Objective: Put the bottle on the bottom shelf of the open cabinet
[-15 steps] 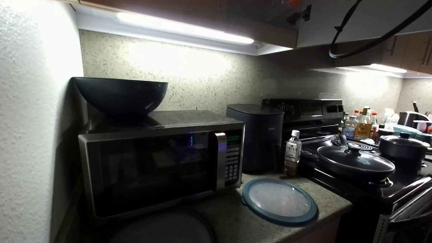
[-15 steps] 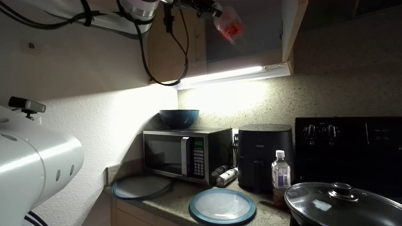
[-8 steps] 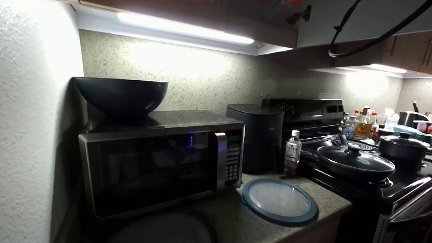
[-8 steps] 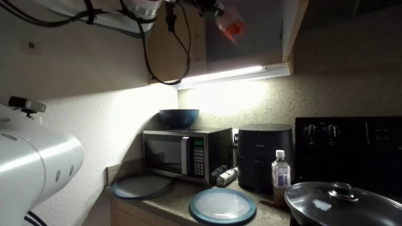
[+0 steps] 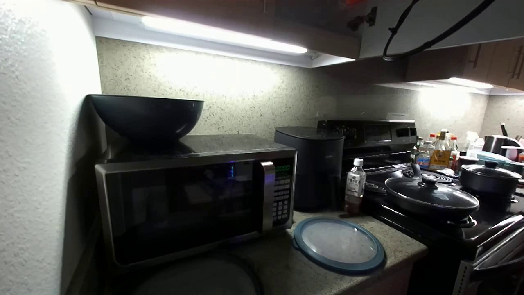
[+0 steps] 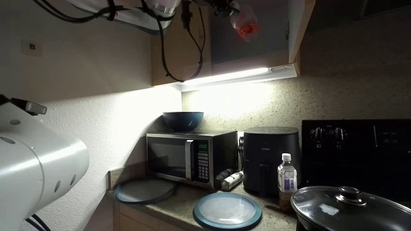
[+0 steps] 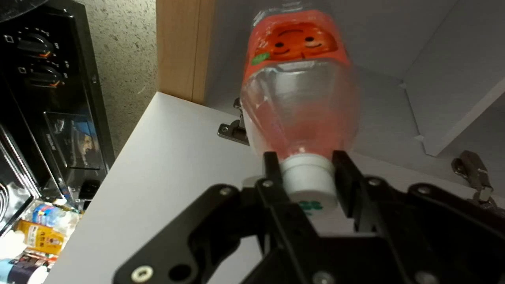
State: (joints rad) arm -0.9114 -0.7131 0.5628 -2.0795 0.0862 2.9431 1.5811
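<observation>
The bottle (image 7: 302, 98), clear plastic with a red-orange label and white cap, is in my gripper (image 7: 305, 156). The fingers stand on both sides of the cap and touch it. The bottle points away from the gripper. In an exterior view the bottle (image 6: 246, 24) is tilted, its base down and to the right, at the opening of the open cabinet (image 6: 221, 59). How deep it is cannot be told. In an exterior view only a red bit of the bottle (image 5: 353, 1) shows at the top edge; the gripper is out of view there. The shelf under the bottle is hidden.
The open cabinet door (image 6: 300, 32) stands right of the bottle; its white inner face (image 7: 169, 157) and a hinge (image 7: 234, 132) are close in the wrist view. A grey inner panel (image 7: 453, 79) stands right. Below are a microwave (image 6: 179, 157), bowl (image 6: 183, 121) and small bottle (image 6: 287, 179).
My gripper and the held bottle have moved to the right and slightly up in an exterior view. The arm's hanging cable has shifted too. The grip on the bottle looks the same.
</observation>
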